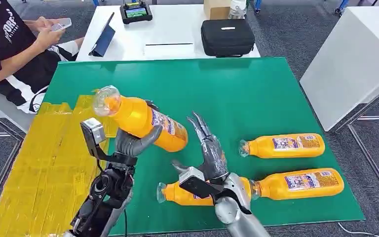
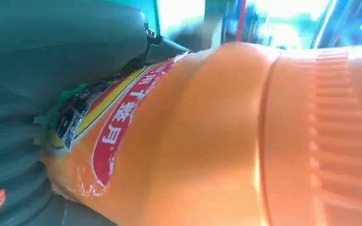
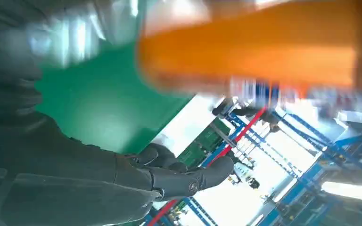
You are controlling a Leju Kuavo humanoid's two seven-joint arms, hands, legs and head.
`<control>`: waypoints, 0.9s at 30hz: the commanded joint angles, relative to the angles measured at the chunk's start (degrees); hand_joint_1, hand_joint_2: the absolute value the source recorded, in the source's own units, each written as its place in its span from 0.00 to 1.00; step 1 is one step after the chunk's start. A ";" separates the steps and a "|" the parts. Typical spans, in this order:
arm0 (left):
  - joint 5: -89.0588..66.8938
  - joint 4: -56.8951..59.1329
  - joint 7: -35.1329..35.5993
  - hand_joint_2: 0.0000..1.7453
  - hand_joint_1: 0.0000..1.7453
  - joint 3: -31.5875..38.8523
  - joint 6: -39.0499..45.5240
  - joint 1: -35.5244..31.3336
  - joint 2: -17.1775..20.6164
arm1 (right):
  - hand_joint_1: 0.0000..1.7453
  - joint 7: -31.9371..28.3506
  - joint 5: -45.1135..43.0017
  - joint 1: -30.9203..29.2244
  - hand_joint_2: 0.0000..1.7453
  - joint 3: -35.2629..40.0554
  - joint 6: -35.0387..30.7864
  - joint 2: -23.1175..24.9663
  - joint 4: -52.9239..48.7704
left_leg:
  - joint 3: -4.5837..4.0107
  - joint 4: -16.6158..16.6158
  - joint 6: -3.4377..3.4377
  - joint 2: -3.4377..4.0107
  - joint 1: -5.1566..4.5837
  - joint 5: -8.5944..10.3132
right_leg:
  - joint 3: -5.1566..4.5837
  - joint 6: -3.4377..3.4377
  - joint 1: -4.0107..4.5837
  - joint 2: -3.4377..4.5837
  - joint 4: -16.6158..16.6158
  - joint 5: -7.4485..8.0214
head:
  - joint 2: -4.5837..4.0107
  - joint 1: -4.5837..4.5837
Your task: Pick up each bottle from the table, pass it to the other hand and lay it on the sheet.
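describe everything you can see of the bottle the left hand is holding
The held bottle is clear plastic filled with orange liquid, with a ribbed body and a red, yellow and white label. The left hand grips it around the middle from below, lifted off the green mat. It lies tilted, its clear neck end raised toward the yellow sheet, its base near the open right hand, apart from it.

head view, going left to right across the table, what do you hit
yellow sheet → held bottle in the left hand → right hand → upper lying bottle
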 commanded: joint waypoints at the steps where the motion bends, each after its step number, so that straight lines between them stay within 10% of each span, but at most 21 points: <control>1: -22.11 2.17 -3.42 1.00 1.00 1.91 19.25 -2.48 1.57 | 0.00 0.83 -1.36 1.54 1.00 -2.33 -0.22 -2.54 -5.50 | 0.25 -0.02 -0.10 -0.03 0.01 -0.09 | 0.28 -0.07 0.00 0.02 -0.03 -0.11 | 0.00 0.00; 8: -54.61 8.17 6.15 1.00 1.00 3.59 34.63 -3.62 4.08 | 0.00 0.28 -2.44 2.48 1.00 -2.35 -1.07 -3.61 -7.45 | 0.26 -0.07 -0.09 0.04 0.00 -0.05 | 0.27 -0.06 -0.01 0.08 -0.08 -0.05 | 0.00 -0.02; 27: -94.04 18.05 34.07 1.00 1.00 19.83 23.88 -3.42 5.16 | 0.00 2.08 -0.06 7.63 1.00 -7.81 0.55 -2.97 -17.24 | 0.26 -0.05 -0.10 0.15 0.01 -0.10 | 0.24 -0.07 -0.01 0.18 -0.06 -0.07 | 0.00 -0.02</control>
